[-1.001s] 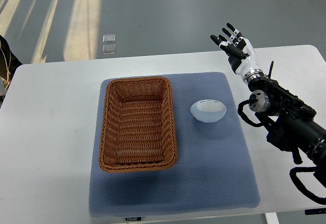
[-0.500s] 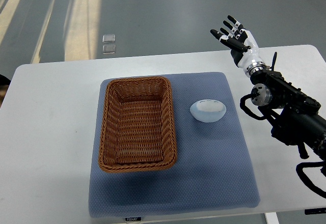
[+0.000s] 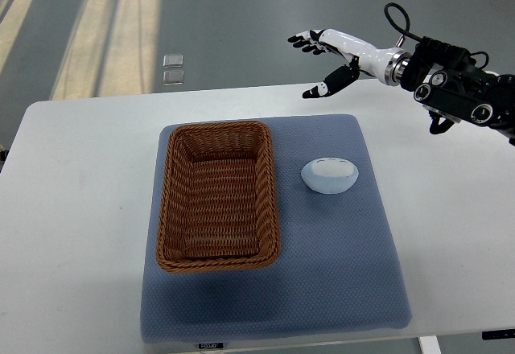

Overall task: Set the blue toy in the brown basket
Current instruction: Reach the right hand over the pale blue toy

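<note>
From my remote console: the brown basket (image 3: 217,196) shows a tight woven wicker, ribbed and matt. It sits on a blue-grey mat (image 3: 322,273) of dimpled, cloth-like texture, dull under the lights. The blue toy (image 3: 329,174) looks like smooth, pale plastic with a faint sheen. The table (image 3: 72,209) beneath is a plain white, smooth and slightly satin. My right hand (image 3: 334,52) wears glossy white shell panels with black matt fingertips; the arm (image 3: 463,96) behind it is black, hard-cased, with metallic rings at the joints.
</note>
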